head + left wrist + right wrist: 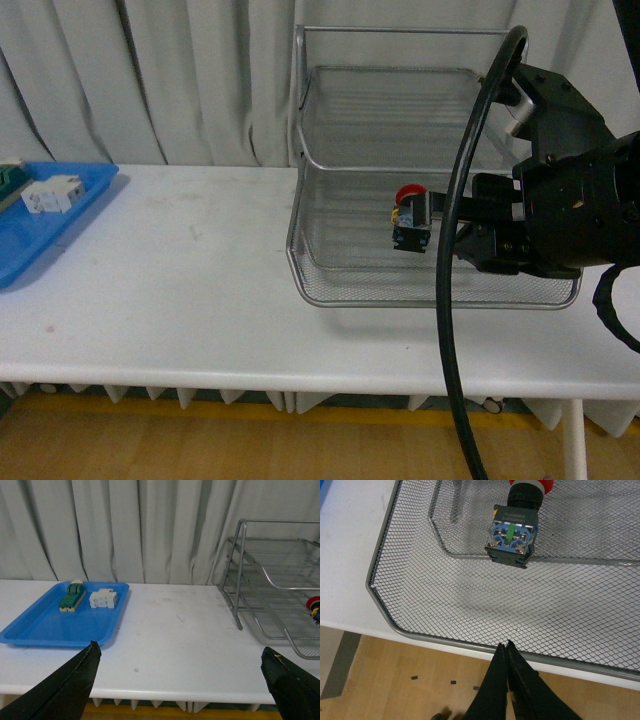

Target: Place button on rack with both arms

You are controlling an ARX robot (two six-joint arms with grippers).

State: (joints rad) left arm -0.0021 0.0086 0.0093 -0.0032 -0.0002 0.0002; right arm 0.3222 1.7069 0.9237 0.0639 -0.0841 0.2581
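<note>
I'm looking through the front camera, and the button (411, 219) sits in the bottom tier of the rack (320, 262), red cap up at about 11 o'clock from its dark body, blue-green end pointing down. My right arm (575, 205) reaches in from 3 o'clock, and from here its tip is just beside the button; I cannot tell if they touch. On the right wrist camera the button (514, 531) lies on the wire mesh (430, 600), apart from my right jaws, whose two black fingers (506, 680) are pressed together with nothing between them. Left wrist camera now: my left jaws are spread wide, one dark finger (65, 690) at either lower corner, hanging above the white tabletop (175, 635). The rack (240, 575) stands at 3 o'clock from there, a sliver of red cap (314, 603) showing at the edge. Over at 9 o'clock the blue tray (45, 627) holds a green-and-cream block (71, 595) and a white block (103, 599) side by side.
</note>
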